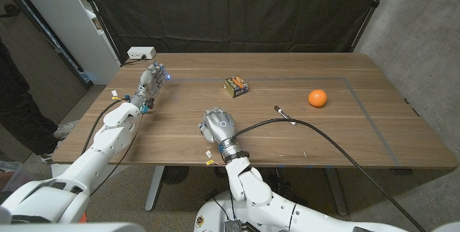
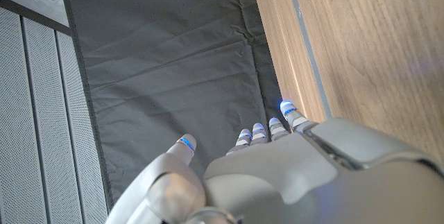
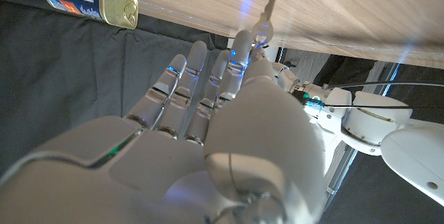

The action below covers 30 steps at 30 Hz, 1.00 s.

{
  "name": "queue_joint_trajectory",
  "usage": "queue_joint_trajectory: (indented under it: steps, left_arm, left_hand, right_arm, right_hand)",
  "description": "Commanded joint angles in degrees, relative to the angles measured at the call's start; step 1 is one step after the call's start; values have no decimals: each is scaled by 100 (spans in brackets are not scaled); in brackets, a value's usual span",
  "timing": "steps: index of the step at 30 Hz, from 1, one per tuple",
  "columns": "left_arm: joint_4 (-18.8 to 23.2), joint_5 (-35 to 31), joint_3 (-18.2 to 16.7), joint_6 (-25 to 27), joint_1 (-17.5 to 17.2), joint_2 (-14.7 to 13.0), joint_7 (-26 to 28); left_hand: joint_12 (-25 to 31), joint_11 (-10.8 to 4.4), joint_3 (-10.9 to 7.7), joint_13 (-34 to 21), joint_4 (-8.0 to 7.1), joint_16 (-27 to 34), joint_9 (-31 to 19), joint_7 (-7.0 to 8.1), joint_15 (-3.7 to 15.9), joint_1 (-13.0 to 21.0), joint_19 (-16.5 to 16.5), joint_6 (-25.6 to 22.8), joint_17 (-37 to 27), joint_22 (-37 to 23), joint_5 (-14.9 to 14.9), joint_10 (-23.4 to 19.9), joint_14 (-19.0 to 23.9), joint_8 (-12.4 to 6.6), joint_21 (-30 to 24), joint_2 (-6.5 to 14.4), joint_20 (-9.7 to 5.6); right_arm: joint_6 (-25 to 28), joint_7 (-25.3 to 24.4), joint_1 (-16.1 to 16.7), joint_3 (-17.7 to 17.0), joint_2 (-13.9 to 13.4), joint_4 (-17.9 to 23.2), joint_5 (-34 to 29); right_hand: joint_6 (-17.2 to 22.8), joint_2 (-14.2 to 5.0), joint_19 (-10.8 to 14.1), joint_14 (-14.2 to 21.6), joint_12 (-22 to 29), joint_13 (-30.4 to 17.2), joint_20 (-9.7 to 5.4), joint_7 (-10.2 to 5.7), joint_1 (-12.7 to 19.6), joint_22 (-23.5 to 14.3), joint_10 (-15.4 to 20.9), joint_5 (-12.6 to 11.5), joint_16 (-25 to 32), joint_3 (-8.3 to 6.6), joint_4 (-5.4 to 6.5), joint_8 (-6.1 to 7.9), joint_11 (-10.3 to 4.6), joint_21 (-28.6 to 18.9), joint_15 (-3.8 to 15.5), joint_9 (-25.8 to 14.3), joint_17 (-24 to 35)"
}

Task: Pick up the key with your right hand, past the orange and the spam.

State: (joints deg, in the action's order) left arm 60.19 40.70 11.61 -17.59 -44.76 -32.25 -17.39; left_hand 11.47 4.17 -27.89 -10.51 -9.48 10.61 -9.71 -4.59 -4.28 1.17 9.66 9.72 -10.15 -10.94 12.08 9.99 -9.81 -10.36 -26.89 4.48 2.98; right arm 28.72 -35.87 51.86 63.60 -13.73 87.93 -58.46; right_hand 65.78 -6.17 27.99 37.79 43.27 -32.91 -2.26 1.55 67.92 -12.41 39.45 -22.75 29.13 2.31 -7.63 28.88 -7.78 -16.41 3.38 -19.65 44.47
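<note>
Marker pen lying right of centre, between spam (image 1: 236, 85) and orange (image 1: 318, 98), apart from both and nearer the front edge. Right hand (image 1: 218, 127) near-centre, holding the key, fingers straight and close together. Left hand (image 1: 152, 81) parked far left, fingers extended, holding nothing. From the right wrist: spam's (image 3: 94, 0) label and lid, unreadable overhead.

Orange fruit (image 1: 318, 98), brown wooden table (image 1: 287, 142), seemingly yellow-labelled tin (image 1: 236, 85).
</note>
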Motion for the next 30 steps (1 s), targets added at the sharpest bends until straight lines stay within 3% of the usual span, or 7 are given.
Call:
queue_joint_trajectory:
  steps: [1, 9, 30]
  left_arm:
    - [255, 41, -19, 27, -146, -59, 105]
    - [385, 49, -22, 35, -217, -94, 166]
    - [640, 110, -53, 37, -408, -167, 260]
  left_hand:
    - [10, 35, -38, -22, -18, 9, -31, -12, -19, 30, 645, 548, -9, -18, 3, 864, -897, -8, 19, 464, 23]
    - [11, 36, -45, -22, -20, 9, -31, -13, -23, 29, 640, 543, -8, -18, 2, 864, -896, -9, 24, 468, 22]
    - [13, 34, -53, -22, -23, 9, -31, -13, -22, 22, 635, 539, -9, -19, -2, 861, -898, -10, 36, 462, 16]
  right_arm:
    - [-28, -211, -91, -47, 46, -107, 72]
    - [-28, -296, -149, -49, 20, -128, 59]
    - [-232, -120, -324, -74, -371, 130, -246]
  right_hand:
    - [-2, -5, 5, 48, 37, -10, -70, -13, 60, -7, 13, 28, -31, 16, 13, -18, -16, -49, 877, -14, 19]
    - [21, -13, 2, 58, 54, -7, -77, -23, 101, -9, 12, 42, -67, 36, 18, -19, -18, -66, 888, -11, 41]
    - [10, -17, -16, 75, 94, -31, -119, -53, 145, -11, -11, 75, -172, 102, 49, -38, -81, -99, 887, -17, 62]
